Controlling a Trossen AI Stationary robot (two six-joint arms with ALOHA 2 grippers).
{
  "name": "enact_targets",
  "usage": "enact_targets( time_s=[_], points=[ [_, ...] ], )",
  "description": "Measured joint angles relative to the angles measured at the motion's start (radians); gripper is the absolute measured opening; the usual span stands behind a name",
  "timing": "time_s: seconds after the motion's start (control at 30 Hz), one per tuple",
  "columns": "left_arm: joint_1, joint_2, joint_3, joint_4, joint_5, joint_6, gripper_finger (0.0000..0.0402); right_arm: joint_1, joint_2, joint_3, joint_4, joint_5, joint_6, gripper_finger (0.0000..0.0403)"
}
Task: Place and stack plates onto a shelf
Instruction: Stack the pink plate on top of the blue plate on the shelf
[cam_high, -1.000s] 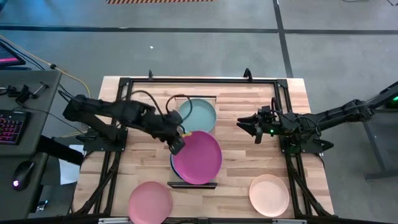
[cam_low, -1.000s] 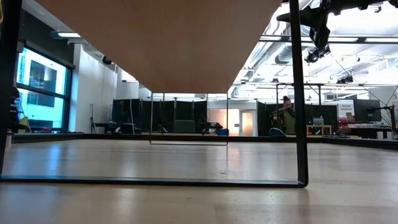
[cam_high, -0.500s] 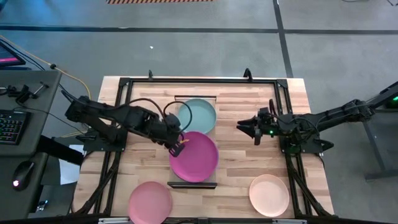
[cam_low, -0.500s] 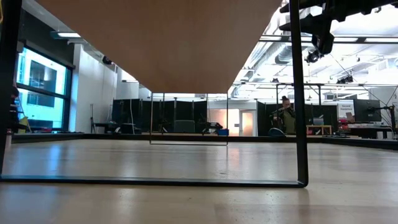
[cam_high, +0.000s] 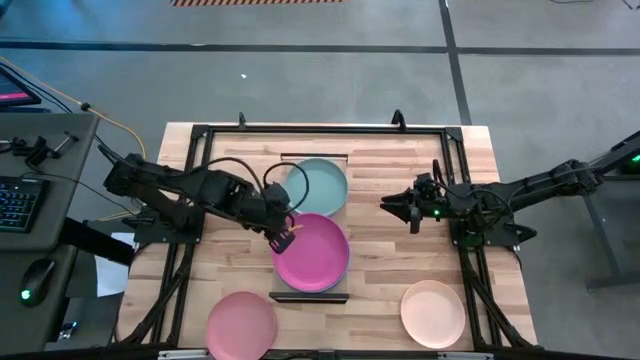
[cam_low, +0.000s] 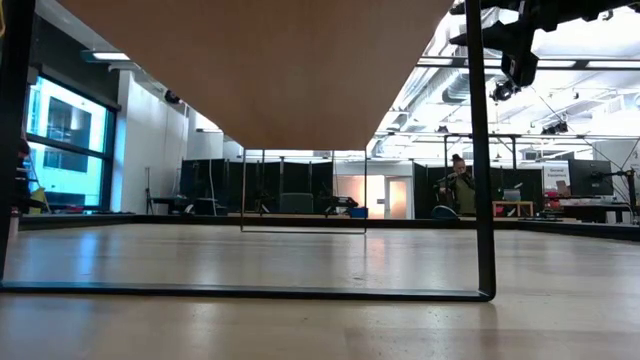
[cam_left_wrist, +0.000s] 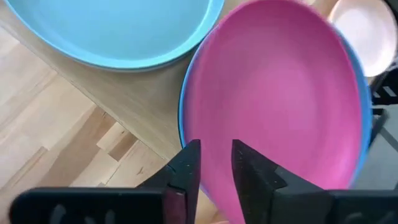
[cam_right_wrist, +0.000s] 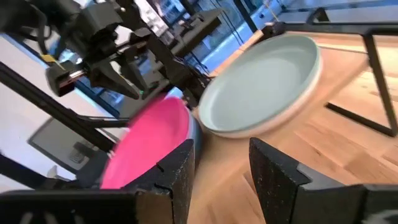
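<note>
The magenta plate (cam_high: 312, 252) lies on a blue plate (cam_left_wrist: 182, 118) on the near half of the shelf (cam_high: 310, 297). A mint plate (cam_high: 320, 185) sits on the shelf's far half. My left gripper (cam_high: 287, 232) is at the magenta plate's far-left rim, opening to let it go. My right gripper (cam_high: 395, 205) hovers open to the right of the shelf and touches nothing; its wrist view shows the mint plate (cam_right_wrist: 261, 81) and the magenta plate (cam_right_wrist: 149, 143). A pink plate (cam_high: 242, 322) and a peach plate (cam_high: 433, 312) rest on the table near its near edge. My left gripper is letting go of the magenta plate's rim (cam_left_wrist: 208, 180) on the far-left side. One finger (cam_left_wrist: 186, 171) stands outside the rim and the other (cam_left_wrist: 252, 174) over the plate's inside. The fingers come slanting down from the table's left. The plate lies flat on the blue plate.
A dark metal frame (cam_high: 200, 135) runs round the tabletop, with rails along both sides. Bare wood lies between the shelf and the right gripper. A desk with a keyboard (cam_high: 15, 205) stands off the table's left side.
My left gripper has come down at the shelf's near half. The magenta plate, which it held raised and tilted over the blue plate, has sunk and levelled out and now lies flat on the blue plate.
</note>
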Motion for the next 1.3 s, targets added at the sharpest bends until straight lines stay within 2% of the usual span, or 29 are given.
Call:
enact_targets(
  time_s=[0.1, 0.23, 0.4, 0.47, 0.53, 0.6, 0.67, 0.8, 0.87, 1.1, 1.3],
  points=[
    [0.000, -0.029, 0.000, 0.000, -0.003, 0.019, 0.0100, 0.000, 0.000, 0.000, 0.039, -0.009, 0.000, 0.0135],
    [0.000, -0.083, 0.000, 0.000, -0.061, 0.077, 0.0119, 0.000, 0.000, 0.000, 0.090, -0.009, -0.009, 0.0135],
    [-0.039, -0.147, -0.040, 0.055, -0.320, 0.191, 0.0119, 0.000, 0.000, 0.000, 0.166, -0.009, -0.027, 0.0135],
    [-0.068, -0.167, -0.100, 0.115, -0.418, 0.205, 0.0106, 0.000, 0.000, 0.000, 0.176, -0.009, -0.027, 0.0135],
    [-0.103, -0.187, -0.176, 0.199, -0.484, 0.218, 0.0077, 0.000, 0.000, 0.000, 0.179, -0.009, -0.027, 0.0135],
    [-0.138, -0.211, -0.257, 0.307, -0.525, 0.235, 0.0034, 0.000, 0.000, 0.000, 0.179, -0.009, -0.027, 0.0135],
    [-0.163, -0.236, -0.337, 0.418, -0.542, 0.240, 0.0009, 0.000, 0.000, 0.000, 0.178, -0.008, -0.027, 0.0135],
    [-0.191, -0.283, -0.488, 0.623, -0.546, 0.249, 0.0003, 0.000, 0.000, 0.000, 0.178, 0.012, -0.025, 0.0135],
    [-0.196, -0.308, -0.556, 0.729, -0.514, 0.268, 0.0002, 0.000, 0.000, 0.000, 0.177, 0.017, -0.013, 0.0135],
    [-0.145, -0.375, -0.763, 1.139, -0.248, 0.492, 0.0000, 0.000, 0.000, 0.000, 0.177, 0.045, -0.019, 0.0135],
    [-0.036, -0.430, -0.840, 1.267, -0.114, 0.648, 0.0000, 0.000, 0.000, 0.000, 0.176, 0.047, -0.026, 0.0135]
  ],
)
